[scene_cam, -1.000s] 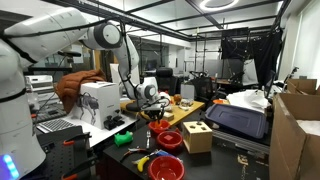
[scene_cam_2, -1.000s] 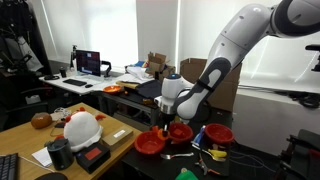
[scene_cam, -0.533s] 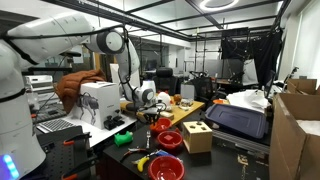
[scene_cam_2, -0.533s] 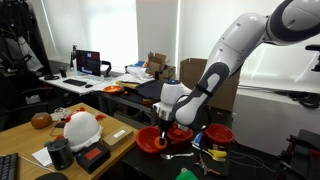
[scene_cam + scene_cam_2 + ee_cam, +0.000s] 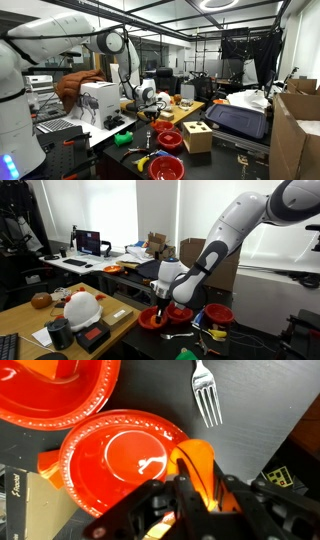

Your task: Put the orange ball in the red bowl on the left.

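Wrist view: my gripper (image 5: 197, 488) has its jaws clamped on the ball (image 5: 195, 460), a smooth orange round that hangs over the right rim of the bowl (image 5: 120, 460) below me and is not yet in it. The bowl is glossy red, round and shallow, with a dotted rim and a bare floor. A second bowl (image 5: 60, 390) of the same make sits just beside it at the upper left, so there is little room on that side. A metal fork (image 5: 205, 395) lies near the rim on the matte black table (image 5: 265, 410), tines toward me, with open tabletop to its right. In an exterior view my gripper (image 5: 163, 302) is low over the bowl (image 5: 152, 320), with the second bowl (image 5: 180, 310) close behind. Against a second ago, my wrist sits lower and nearer this bowl; over the last half second it has barely shifted.
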